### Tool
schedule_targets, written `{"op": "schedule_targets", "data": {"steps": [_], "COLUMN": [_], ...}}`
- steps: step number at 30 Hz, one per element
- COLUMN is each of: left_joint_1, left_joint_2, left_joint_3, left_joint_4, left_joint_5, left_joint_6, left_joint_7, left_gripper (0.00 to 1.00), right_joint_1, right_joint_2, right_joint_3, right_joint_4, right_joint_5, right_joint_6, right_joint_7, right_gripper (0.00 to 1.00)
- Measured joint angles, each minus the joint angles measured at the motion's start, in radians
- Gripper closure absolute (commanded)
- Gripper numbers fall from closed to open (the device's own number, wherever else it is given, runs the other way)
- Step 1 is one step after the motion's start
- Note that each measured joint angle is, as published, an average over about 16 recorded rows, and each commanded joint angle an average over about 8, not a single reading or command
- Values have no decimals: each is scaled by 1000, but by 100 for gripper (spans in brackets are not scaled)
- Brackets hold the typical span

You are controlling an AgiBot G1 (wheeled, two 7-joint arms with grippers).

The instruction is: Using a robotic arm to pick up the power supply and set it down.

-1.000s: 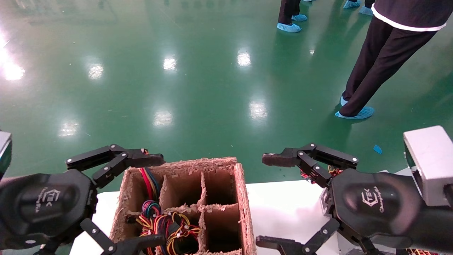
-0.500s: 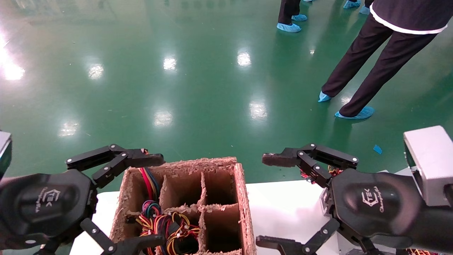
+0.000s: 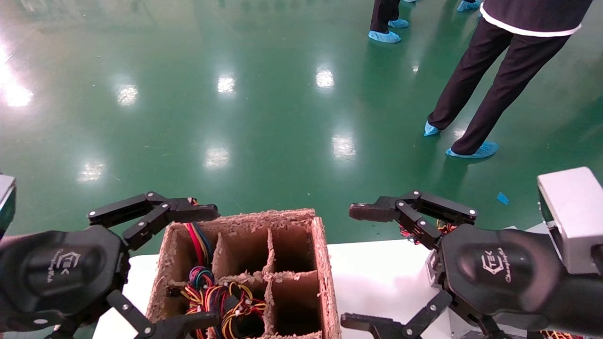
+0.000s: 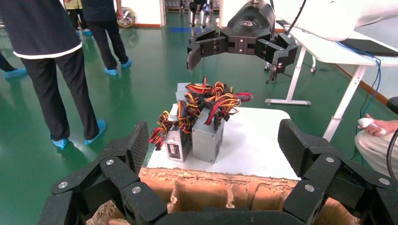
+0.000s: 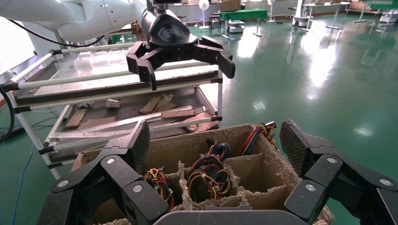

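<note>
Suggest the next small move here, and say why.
Probably lower the right gripper toward the power supplies standing on the white table. Both grippers are open and empty; the left gripper hovers over the cardboard divider box, where only wire bundles show, while the supplies' metal bodies are exposed.

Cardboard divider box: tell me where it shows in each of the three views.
Head view: cardboard divider box at bottom centre, between the left gripper and right gripper.
Left wrist view: its torn top edge and parts of its compartments, along the bottom.
Right wrist view: lower middle, compartments visible.
Landmark shared by the head and left wrist views: the white table.
</note>
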Motion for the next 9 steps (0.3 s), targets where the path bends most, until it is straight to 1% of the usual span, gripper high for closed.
{"op": "schedule_targets", "data": {"steps": [9], "left_joint_1": [0], "left_joint_2": [0], "left_joint_3": [0], "left_joint_4": [0], "left_joint_5": [0], "left_joint_6": [0], "left_joint_7": [0], "left_gripper": [0], "right_joint_1": [0], "right_joint_2": [0], "right_joint_3": [0], "right_joint_4": [0], "right_joint_5": [0], "right_joint_6": [0], "right_joint_7": [0], "right_gripper": [0]}}
